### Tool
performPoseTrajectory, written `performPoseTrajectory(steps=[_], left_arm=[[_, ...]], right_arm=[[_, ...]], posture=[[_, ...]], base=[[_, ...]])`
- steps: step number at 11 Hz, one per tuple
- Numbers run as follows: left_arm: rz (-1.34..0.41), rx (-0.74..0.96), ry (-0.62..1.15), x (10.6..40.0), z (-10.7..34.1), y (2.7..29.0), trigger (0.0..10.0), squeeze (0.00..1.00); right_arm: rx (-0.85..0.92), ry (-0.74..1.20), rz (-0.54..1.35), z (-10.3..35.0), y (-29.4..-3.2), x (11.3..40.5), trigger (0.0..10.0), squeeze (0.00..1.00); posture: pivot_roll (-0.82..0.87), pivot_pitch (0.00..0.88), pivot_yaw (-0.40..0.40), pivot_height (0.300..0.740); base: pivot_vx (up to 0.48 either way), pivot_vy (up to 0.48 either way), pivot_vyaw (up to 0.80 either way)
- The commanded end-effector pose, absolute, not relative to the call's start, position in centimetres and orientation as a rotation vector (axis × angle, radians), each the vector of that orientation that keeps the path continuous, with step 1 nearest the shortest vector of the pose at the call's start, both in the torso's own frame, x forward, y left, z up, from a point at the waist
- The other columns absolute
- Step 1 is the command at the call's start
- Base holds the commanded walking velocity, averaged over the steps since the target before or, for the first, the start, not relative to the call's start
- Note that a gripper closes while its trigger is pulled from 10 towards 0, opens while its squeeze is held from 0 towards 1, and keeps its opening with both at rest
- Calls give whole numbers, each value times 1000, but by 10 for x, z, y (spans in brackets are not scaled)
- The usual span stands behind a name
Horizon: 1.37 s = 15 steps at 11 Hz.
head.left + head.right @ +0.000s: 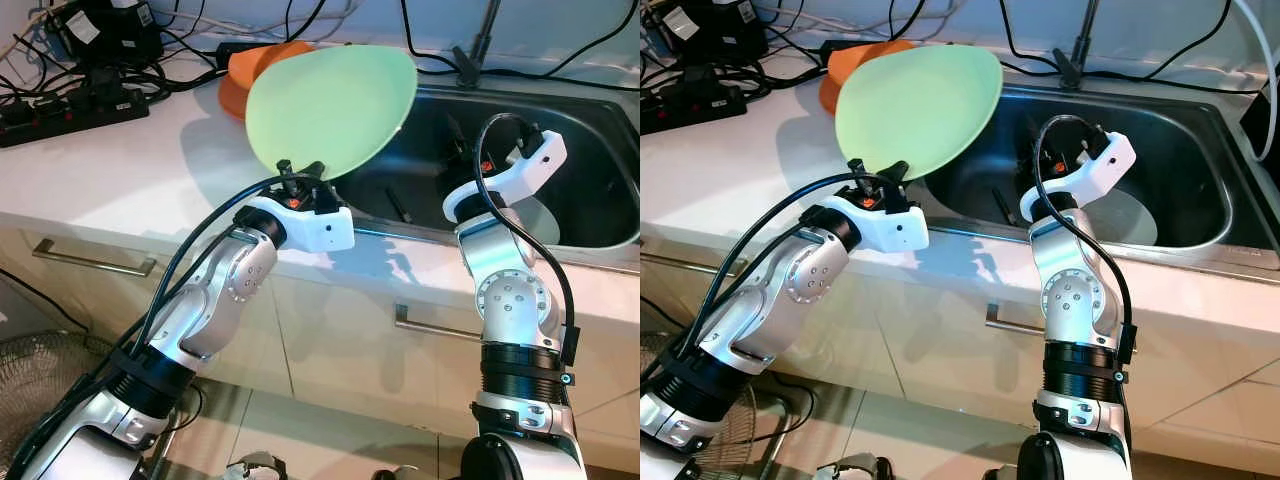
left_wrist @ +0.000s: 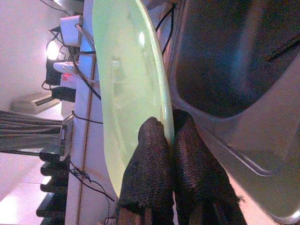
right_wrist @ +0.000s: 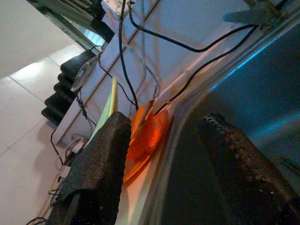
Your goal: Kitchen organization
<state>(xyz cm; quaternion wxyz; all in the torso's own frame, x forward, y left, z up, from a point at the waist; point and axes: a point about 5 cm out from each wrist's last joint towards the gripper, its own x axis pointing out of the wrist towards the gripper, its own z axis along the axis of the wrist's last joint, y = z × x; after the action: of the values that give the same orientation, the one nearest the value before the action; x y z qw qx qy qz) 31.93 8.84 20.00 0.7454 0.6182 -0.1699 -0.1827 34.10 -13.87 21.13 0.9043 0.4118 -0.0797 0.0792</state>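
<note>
Your left jaws (image 2: pixel 161 154) were closed tight on the rim of the green plate (image 1: pixel 335 105), one black finger on each face, and they held it up on edge and tilted, above the worktop (image 1: pixel 130 170) at the left edge of the sink (image 1: pixel 590 150). Your right jaws (image 3: pixel 161 164) stood wide apart with nothing between them, reaching over the sink's front rim, well above the basin. By my reading you were partway through: one plate was lifted clear and in transit, not yet set down anywhere, and I could not tell from the frames whether you meant it for the basin or for the pile behind. An orange dish (image 1: pixel 245 75) still sat on the worktop behind the green plate, and a pale round dish (image 1: pixel 1130 220) lay on the basin floor beyond your right wrist, with a dark utensil (image 1: pixel 398 205) near the basin's front left, so more sorting looked to be left. The head views gave you the whole layout, both arms, and the power strip (image 1: pixel 75 112) with its cables at the back left. Your left wrist view showed what they could not: the pinch itself, with the rim seated deep between the fingers. Your right wrist view showed the open gap plainly, and past it the plate edge-on with the orange dish beside the sink's rim.
</note>
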Motion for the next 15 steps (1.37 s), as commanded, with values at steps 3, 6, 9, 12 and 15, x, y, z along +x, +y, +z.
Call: performPoseTrajectory(steps=[3, 6, 9, 12, 15], left_arm=[[-453, 1352, -441, 315, 208, 78, 10000, 0], [-479, 1341, -463, 312, 208, 72, 10000, 0], [-531, 1298, -519, 306, 210, 64, 10000, 0], [-530, 1290, -530, 306, 212, 62, 10000, 0], [-532, 1292, -533, 306, 211, 63, 10000, 0]], right_arm=[[879, -183, 210, 221, -132, 337, 10000, 0], [885, -179, 231, 223, -127, 337, 10000, 0], [874, -161, 260, 220, -120, 336, 10000, 0], [876, -147, 255, 218, -119, 337, 1176, 0], [883, -144, 261, 218, -118, 338, 0, 0]], posture=[[23, 48, 43, 740], [25, 60, 41, 740], [28, 71, 39, 740], [31, 80, 34, 740], [36, 87, 30, 740]], base=[[0, 0, 0], [0, 0, 0], [0, 0, 0], [0, 0, 0], [0, 0, 0]])
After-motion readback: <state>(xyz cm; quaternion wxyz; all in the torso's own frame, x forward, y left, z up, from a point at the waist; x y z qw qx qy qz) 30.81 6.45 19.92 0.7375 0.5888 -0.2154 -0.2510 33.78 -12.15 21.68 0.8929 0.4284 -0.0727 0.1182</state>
